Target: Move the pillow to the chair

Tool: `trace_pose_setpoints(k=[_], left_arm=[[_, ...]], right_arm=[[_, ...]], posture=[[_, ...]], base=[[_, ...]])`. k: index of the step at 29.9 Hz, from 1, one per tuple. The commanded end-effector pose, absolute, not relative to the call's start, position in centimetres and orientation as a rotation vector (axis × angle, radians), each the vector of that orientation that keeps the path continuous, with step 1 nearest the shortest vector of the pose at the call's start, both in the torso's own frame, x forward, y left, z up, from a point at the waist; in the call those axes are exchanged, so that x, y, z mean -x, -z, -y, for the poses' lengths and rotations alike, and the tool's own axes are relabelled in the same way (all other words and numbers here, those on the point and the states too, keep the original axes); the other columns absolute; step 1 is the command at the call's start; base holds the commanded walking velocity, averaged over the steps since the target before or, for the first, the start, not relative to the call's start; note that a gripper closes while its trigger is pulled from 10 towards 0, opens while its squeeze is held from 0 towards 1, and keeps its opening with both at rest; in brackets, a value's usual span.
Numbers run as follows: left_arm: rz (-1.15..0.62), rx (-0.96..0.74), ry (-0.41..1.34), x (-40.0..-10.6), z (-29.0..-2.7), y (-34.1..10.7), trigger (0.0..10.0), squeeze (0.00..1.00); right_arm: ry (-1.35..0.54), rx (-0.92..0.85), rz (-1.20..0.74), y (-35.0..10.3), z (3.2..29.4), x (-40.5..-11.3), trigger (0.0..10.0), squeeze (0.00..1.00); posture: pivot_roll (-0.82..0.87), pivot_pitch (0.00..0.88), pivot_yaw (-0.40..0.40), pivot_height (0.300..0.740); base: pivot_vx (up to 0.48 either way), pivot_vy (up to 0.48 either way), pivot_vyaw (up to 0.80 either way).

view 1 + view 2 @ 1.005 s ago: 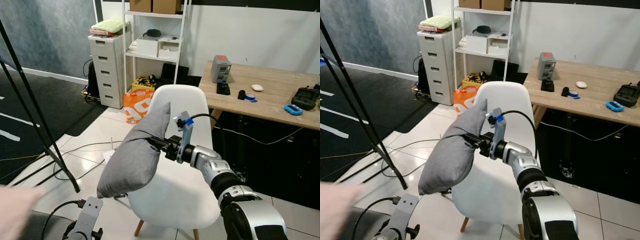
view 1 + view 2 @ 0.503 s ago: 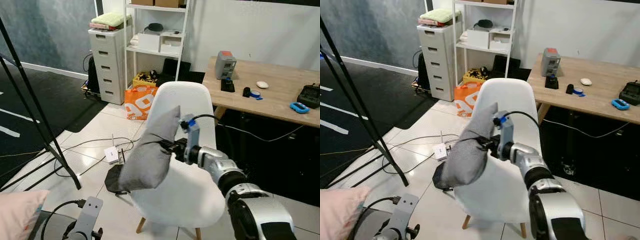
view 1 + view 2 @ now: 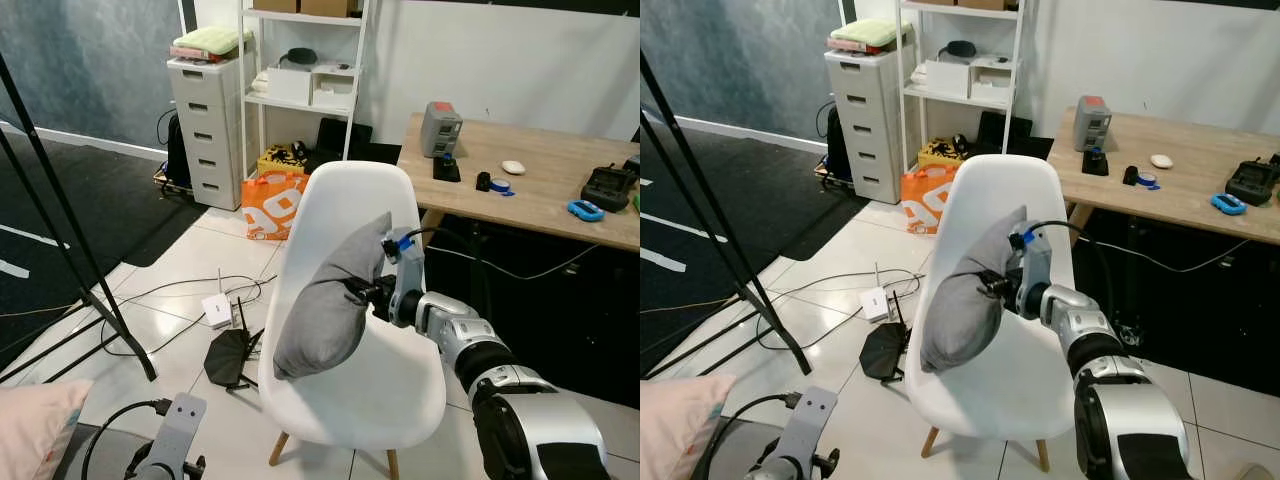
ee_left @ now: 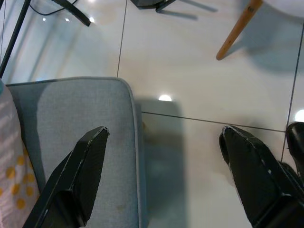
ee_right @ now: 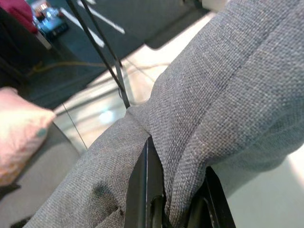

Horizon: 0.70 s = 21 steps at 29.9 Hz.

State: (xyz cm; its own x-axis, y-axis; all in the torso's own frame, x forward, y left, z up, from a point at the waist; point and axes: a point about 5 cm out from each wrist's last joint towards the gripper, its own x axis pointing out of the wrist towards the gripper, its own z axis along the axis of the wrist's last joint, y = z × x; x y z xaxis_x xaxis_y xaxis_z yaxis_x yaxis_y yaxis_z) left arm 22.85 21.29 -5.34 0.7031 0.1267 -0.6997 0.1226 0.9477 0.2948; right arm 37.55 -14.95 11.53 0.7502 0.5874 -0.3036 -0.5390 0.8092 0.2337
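item: grey pillow (image 3: 325,310), hanging upright within the shell of the white chair (image 3: 330,400), its lower end above the seat pan and its upper corner close to the backrest; whether it touches either cannot be told. holder: right end effector (image 3: 368,291), fingers pinched into a fold of fabric at the pillow's mid-side, cloth bunched tight between them in the right wrist view. left end effector (image 4: 161,171), idle, fingers spread wide over the corner of a grey cushion (image 4: 80,156) and tiled floor. nearby: wooden table (image 3: 520,190) behind the chair, pink pillow (image 3: 30,425) low at the left, router (image 3: 228,352) and cables on the floor. handling note: lower until the pillow's base settles on the seat, lean it against the backrest, release only once the weight is carried, then withdraw straight so the fabric is not dragged forward off the edge.
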Motion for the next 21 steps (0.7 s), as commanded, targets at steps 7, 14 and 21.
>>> trace_pose_setpoints(k=[7, 14, 21], left_arm=[[-0.818, -0.343, 0.001, -22.4, -21.6, 5.6, 10.0, 0.00], [-0.818, -0.342, 0.001, -22.5, -21.6, 5.6, 10.0, 0.00], [-0.820, -0.344, 0.001, -22.3, -21.7, 5.6, 10.0, 0.00]], right_arm=[[-0.578, -0.157, -0.491, -10.2, 16.6, -36.8, 10.0, 0.00], [-0.522, -0.174, -0.679, -8.1, 18.3, -35.4, 10.0, 0.00], [-0.253, -0.194, -0.889, -5.4, 22.6, -32.9, 10.0, 0.00]], posture=[[-0.14, 0.020, -0.024, 0.625], [-0.14, 0.026, -0.023, 0.600], [-0.14, 0.031, -0.017, 0.570]], base=[[0.000, 0.000, 0.00], [0.000, 0.000, 0.00], [0.000, 0.000, 0.00]])
